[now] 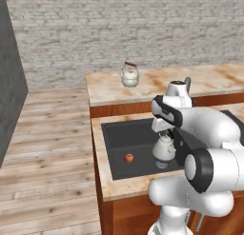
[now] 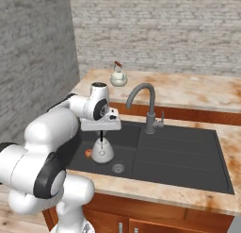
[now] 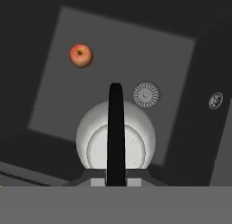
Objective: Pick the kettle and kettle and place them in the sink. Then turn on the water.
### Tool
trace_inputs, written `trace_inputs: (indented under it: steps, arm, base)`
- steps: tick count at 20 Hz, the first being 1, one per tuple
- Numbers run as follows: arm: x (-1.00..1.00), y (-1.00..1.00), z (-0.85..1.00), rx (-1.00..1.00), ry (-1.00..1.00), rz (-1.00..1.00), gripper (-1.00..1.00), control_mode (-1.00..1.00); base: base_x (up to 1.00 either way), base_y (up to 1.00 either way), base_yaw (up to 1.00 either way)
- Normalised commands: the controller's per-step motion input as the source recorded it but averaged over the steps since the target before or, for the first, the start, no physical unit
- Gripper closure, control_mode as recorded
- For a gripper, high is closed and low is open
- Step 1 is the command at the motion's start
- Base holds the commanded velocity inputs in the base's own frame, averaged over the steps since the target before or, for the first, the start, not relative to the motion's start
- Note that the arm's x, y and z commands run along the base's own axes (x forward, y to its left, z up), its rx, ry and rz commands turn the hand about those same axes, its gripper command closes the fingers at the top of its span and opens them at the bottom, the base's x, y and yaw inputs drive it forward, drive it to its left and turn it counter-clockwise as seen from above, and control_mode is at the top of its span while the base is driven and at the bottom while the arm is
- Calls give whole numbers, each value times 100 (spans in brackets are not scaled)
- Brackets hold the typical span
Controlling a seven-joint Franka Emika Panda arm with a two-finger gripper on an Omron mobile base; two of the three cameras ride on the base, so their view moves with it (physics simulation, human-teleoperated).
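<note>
While the big black sink (image 2: 188,156) sits in the worktop (image 2: 197,93), everything else can be placed from it. The tall grey tap (image 2: 143,102) stands at the sink's back edge, and no water runs. One kettle (image 2: 101,152) with a black handle is down in the sink's left basin, and the gripper (image 2: 100,133) is open around that handle. The other kettle (image 1: 129,77), with a reddish-brown handle, waits on the worktop behind the sink. It looks hard, smooth and light, so its arched handle is probably the best place to hold. A small red apple (image 1: 128,158) lies in the sink beside the black-handled kettle.
</note>
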Motion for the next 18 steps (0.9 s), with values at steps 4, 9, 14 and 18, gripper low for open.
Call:
trace_inputs:
  steps: [4, 9, 14, 18]
  arm:
    - [25, -13, -24, 0, 0, 0, 100, -100]
    - [22, -2, -29, 0, 1, 0, 100, -100]
    - [21, 0, -30, 0, 0, 0, 100, -100]
    - [28, -1, -25, 0, 0, 0, 100, -100]
  base:
    - [0, 0, 0]
    - [0, 0, 0]
    - [0, 0, 0]
    - [0, 0, 0]
